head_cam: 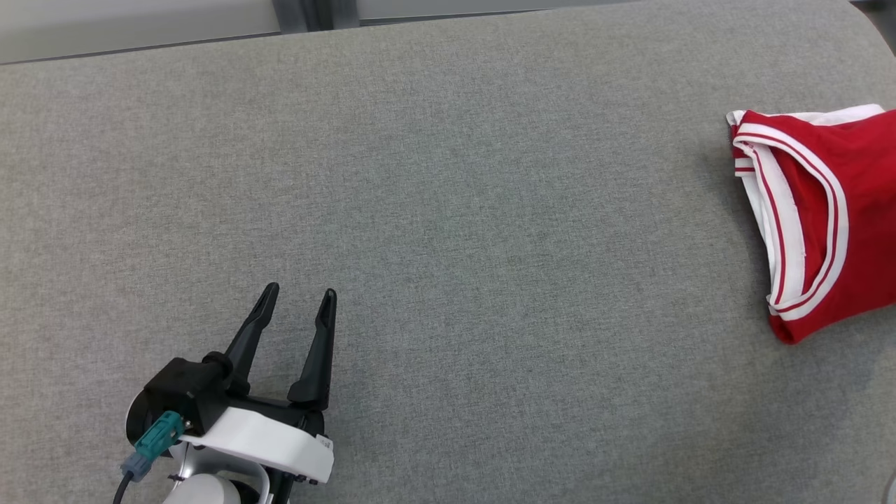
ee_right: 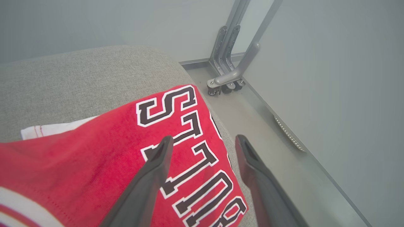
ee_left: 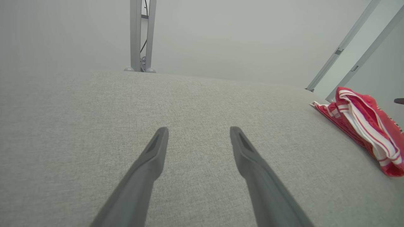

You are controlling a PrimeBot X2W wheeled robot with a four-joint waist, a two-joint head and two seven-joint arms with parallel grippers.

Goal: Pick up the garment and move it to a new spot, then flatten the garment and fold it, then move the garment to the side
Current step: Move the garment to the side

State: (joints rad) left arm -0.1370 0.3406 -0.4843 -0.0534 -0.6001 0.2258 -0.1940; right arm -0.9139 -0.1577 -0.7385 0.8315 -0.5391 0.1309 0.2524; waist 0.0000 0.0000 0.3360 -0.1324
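I see grey woven upholstery (head_cam: 448,210) ahead, pale grey wall (ee_left: 252,37) behind, castered metal frame legs (ee_right: 228,60), grey floor (ee_right: 249,123)

You see a red garment (head_cam: 840,210) at the surface's right edge, its trim (head_cam: 787,231) white with thin red stripes and its lettering (ee_right: 189,151) black with a white outline. The surface (head_cam: 448,210) is a plain, heathered light grey weave all over. Your left gripper (head_cam: 300,290) has black fingers on a black-and-white body with a teal connector (head_cam: 159,432), your right gripper (ee_right: 204,138) shows dark grey fingers, and the frame legs (ee_right: 227,72) are silver-grey on a pale grey floor (ee_right: 271,148).
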